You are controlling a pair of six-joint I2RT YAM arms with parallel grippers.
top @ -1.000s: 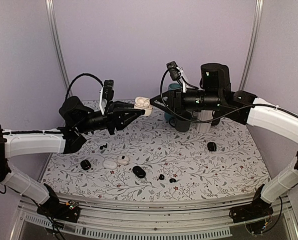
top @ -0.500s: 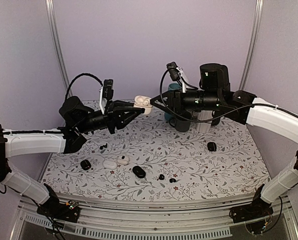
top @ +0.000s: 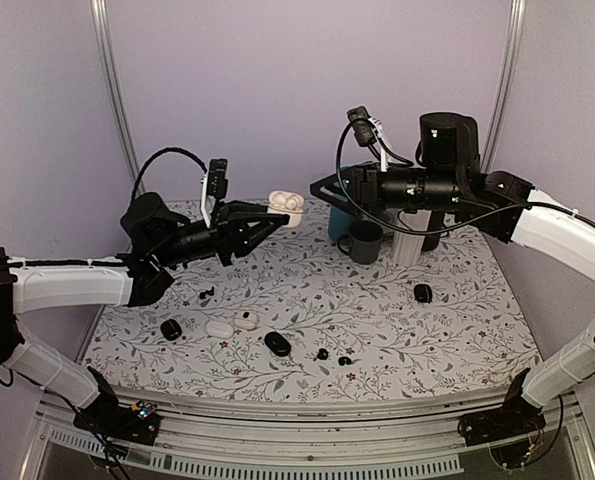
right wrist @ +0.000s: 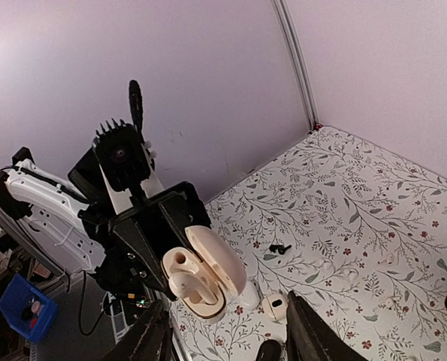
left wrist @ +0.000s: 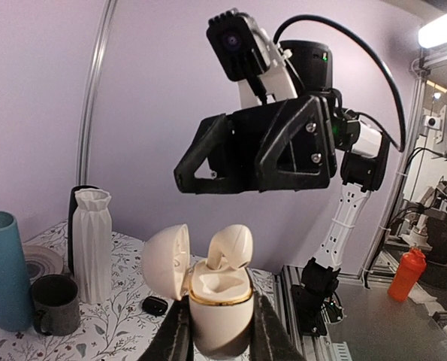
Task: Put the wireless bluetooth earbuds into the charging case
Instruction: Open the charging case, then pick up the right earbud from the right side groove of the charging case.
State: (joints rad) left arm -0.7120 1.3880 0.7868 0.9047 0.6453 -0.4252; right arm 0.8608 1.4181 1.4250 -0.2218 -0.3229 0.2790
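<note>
The left arm (top: 72, 283) stretches up and inward, the left pincer (top: 273, 221) clamped on the base of an open cream charging case (top: 288, 207) held aloft. The right arm (top: 552, 225) reaches level toward it, the right pincer (top: 319, 190) half-spread, empty, apart from the case. Two black earbuds (top: 322, 354) lie on the floral surface (top: 457, 330) near its front.

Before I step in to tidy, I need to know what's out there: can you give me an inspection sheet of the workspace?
Surface: flowered table cover.
Job's things: two black earbuds loose near the front edge; open cream case held aloft, one cream bud in it.
Clutter: black cases, white cases, mug, vase, blue tube.
Grippers: left gripper shut on cream case; right gripper open, empty.
Cables: black cables looped over both wrists.
Surroundings: lilac walls, metal posts.
</note>
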